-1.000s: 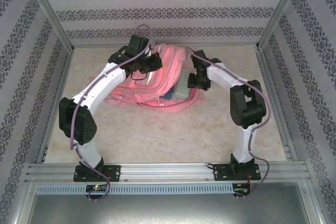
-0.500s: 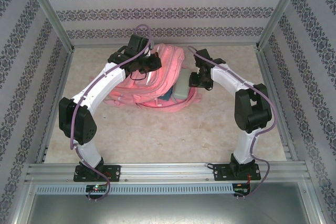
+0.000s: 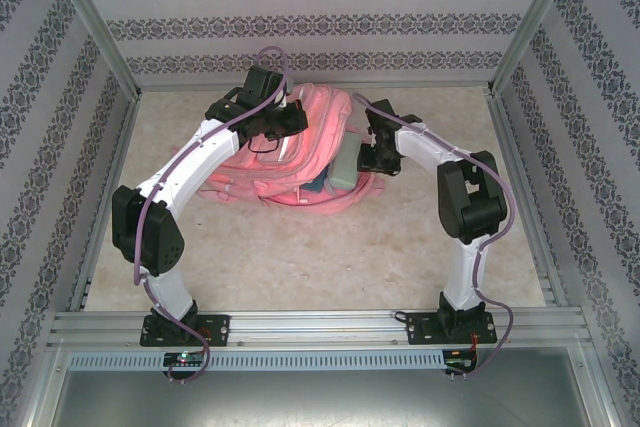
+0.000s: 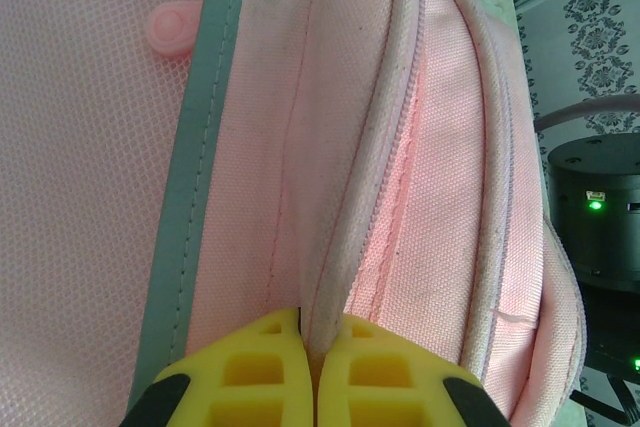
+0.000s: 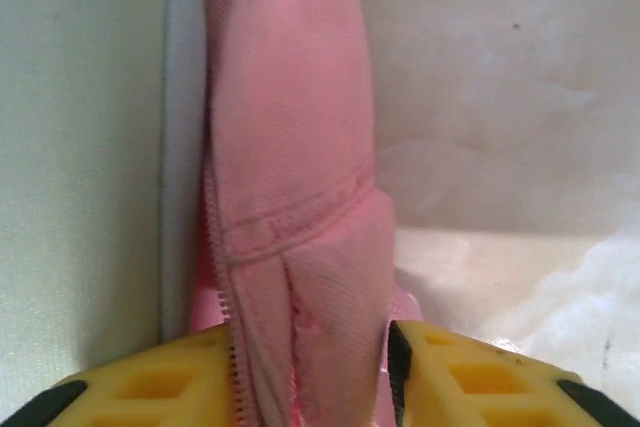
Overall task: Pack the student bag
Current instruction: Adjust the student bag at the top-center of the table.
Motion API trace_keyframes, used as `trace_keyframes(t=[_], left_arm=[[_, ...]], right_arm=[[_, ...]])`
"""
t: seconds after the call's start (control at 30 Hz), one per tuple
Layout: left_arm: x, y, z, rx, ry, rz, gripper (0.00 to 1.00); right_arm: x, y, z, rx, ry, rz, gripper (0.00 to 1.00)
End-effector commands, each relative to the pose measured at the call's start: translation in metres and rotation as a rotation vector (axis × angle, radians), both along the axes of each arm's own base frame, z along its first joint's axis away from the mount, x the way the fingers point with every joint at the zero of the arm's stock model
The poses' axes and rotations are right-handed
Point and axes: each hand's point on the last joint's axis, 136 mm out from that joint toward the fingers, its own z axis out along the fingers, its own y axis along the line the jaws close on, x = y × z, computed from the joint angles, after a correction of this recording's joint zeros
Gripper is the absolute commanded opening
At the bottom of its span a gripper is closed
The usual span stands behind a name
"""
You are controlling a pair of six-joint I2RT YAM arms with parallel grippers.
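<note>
The table (image 3: pixel 330 247) has a pale beige, marbled top. Aluminium rails run along its near edge and its 2 sides, and patterned walls stand behind them. 1 thing lies directly on it: the student bag (image 3: pixel 318 127), a pink fabric backpack, lying on its side toward the far edge, roughly midway between the 2 side rails. In the right wrist view a pink fold of the bag (image 5: pixel 290 147) lies over the same marbled surface (image 5: pixel 500 97).

The right hand (image 5: pixel 310 352) has drawn its fingers closer around the student bag (image 5: pixel 290 147) fabric.
</note>
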Motion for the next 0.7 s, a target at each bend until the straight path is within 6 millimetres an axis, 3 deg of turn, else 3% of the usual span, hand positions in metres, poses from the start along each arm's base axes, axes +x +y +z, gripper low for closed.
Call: trace_keyframes(t=[0.0,0.2,0.27,0.4,0.53,0.67], left_arm=[[-0.001,-0.009,0.045,-0.089,-0.109,-0.031,0.00],[-0.002,0.003,0.042,-0.047,-0.116,0.018,0.00],[0.000,0.016,0.039,-0.030,-0.116,0.066,0.00],[0.004,0.052,0.029,-0.007,-0.089,0.189,0.00],[0.006,0.069,0.017,-0.018,-0.062,0.230,0.00],[0.007,0.046,0.017,-0.097,-0.058,0.140,0.00]], right_arm=[[0.000,0.001,-0.001,-0.054,-0.007,-0.003,0.26],[0.010,-0.028,0.060,-0.130,-0.192,-0.072,0.09],[0.011,-0.041,0.080,-0.119,-0.235,-0.121,0.02],[0.009,-0.058,0.117,-0.061,-0.312,-0.189,0.01],[0.005,-0.049,0.136,0.026,-0.341,-0.174,0.04],[0.001,-0.025,0.130,0.118,-0.292,-0.145,0.04]])
